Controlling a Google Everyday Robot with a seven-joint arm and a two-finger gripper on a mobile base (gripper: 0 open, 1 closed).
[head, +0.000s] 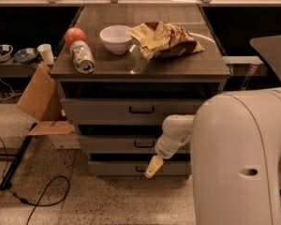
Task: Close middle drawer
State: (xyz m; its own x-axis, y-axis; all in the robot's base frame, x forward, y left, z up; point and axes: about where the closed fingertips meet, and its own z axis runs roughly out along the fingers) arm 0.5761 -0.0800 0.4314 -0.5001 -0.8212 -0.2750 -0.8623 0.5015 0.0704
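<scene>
The middle drawer (117,145) is the second grey front of the cabinet, with a small dark centre handle (144,145). A dark gap shows above it. My gripper (152,167) is cream coloured and points down and to the left, just below and to the right of that handle, in front of the lowest drawer (112,168). Its white wrist (173,135) covers the right part of the middle drawer front. My large white arm body (243,163) hides the cabinet's right side.
On the cabinet top (178,65) lie a red apple (75,34), a tipped can (82,56), a white bowl (116,38) and a chip bag (166,40). A cardboard box (40,102) and black cables (42,196) are at the left on the floor.
</scene>
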